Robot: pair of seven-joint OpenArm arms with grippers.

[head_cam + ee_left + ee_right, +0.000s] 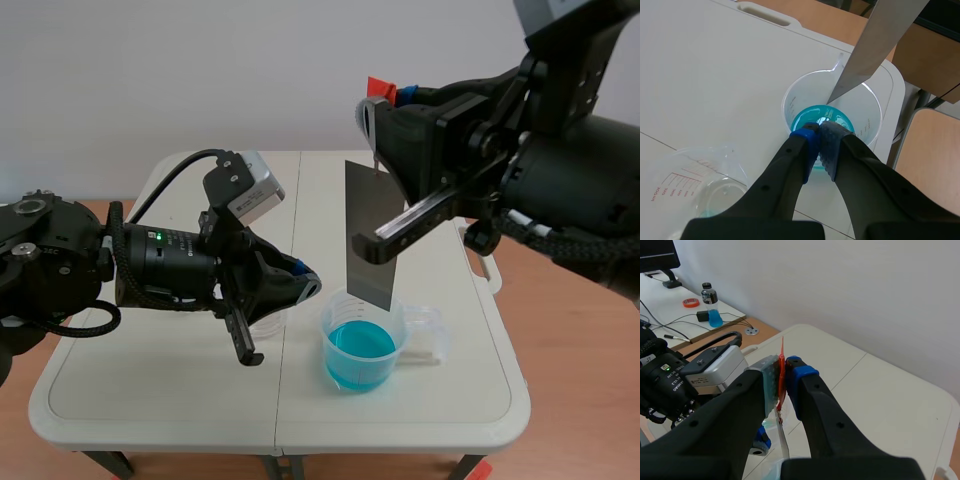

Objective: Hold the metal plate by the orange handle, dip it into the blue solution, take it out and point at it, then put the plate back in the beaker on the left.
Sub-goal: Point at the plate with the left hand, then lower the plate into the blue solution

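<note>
The grey metal plate [370, 235] hangs upright from its orange handle [380, 88], with my right gripper [383, 105] shut on that handle. The plate's lower edge is at the rim of the beaker of blue solution [362, 345], above the liquid. My left gripper [308, 285] is shut on nothing, its tips just left of that beaker and pointing toward the plate. In the left wrist view the shut gripper [818, 134] reaches the blue beaker [860, 100], with the plate [880, 45] slanting over it. The handle [782, 367] sits between the right fingers. An empty beaker [705, 187] stands to the left.
The white folding table [150, 380] has a carry slot [762, 15] near its right edge. Beyond that edge are a wooden floor and a chair seat [930, 150]. A side desk in the right wrist view holds a bottle of blue liquid [711, 310] and cables.
</note>
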